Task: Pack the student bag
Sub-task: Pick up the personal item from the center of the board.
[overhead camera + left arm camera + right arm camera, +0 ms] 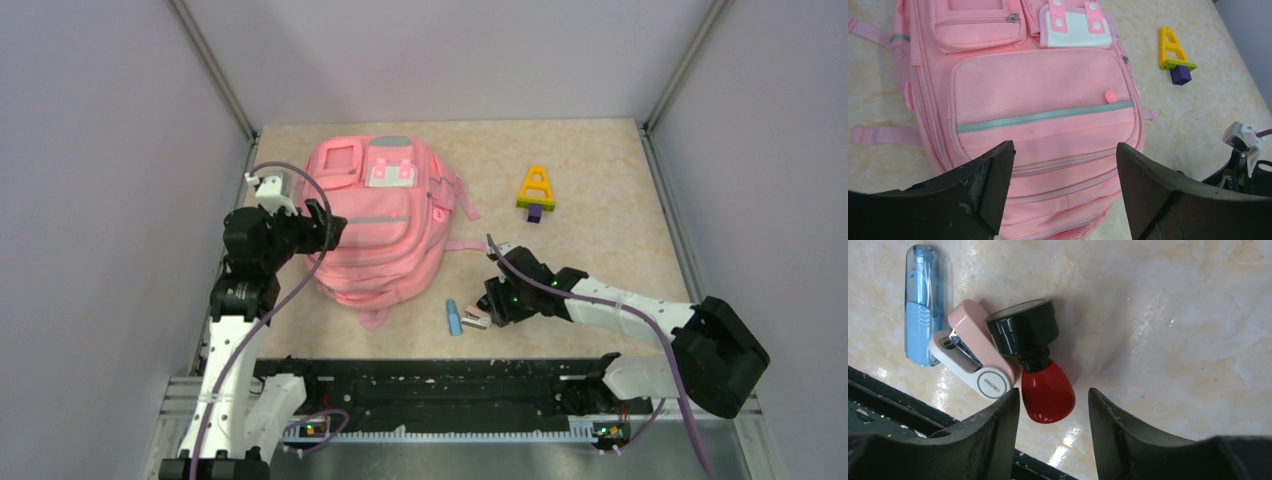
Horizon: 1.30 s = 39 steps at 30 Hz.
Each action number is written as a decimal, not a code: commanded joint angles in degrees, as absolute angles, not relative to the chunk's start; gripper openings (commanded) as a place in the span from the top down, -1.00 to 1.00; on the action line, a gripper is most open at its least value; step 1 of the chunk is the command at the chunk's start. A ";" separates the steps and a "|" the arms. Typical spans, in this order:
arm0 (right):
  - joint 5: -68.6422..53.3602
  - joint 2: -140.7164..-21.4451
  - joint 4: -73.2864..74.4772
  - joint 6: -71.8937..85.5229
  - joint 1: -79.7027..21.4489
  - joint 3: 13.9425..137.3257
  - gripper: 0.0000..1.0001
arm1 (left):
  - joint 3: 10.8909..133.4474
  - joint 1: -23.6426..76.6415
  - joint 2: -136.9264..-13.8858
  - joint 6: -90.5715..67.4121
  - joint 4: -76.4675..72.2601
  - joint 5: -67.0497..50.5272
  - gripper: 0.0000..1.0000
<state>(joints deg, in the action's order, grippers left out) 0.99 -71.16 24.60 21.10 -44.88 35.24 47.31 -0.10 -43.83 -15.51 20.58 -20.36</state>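
Pink fabric student bag (375, 225) lying flat, front up, on the left half of the table (600, 230); its visible zips appear closed. Left gripper (1063, 150) poised above the bag's lower front, jaws spread and empty. Right gripper (1053, 397) set low over a red-handled stamp (1035, 360), jaws spread, the handle at the mouth of the gap. A pink stapler (975, 357) touches the stamp, with a blue tube (923, 305) just beside it. Probable step: first pickup. The next move likely calls for closing on the handle alone, then opening a compartment.

The left hand (1064, 147) hangs, fingers spread, over the student bag (1043, 90), a yellow toy (1170, 50) nearby.
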 commanded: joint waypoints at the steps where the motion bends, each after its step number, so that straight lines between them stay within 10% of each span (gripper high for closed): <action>1: 1.39 -73.20 20.39 20.32 -45.31 35.21 0.11 | 47.24 3.95 -45.86 -7.66 19.53 -20.75 -0.56; 9: 3.67 -74.82 20.10 22.82 -45.29 36.05 1.00 | 47.62 15.60 -49.48 2.96 21.62 -12.98 -0.60; 39: -1.64 -63.12 16.80 21.41 -45.30 33.80 1.00 | 48.49 32.22 -59.40 19.19 10.01 26.31 -0.68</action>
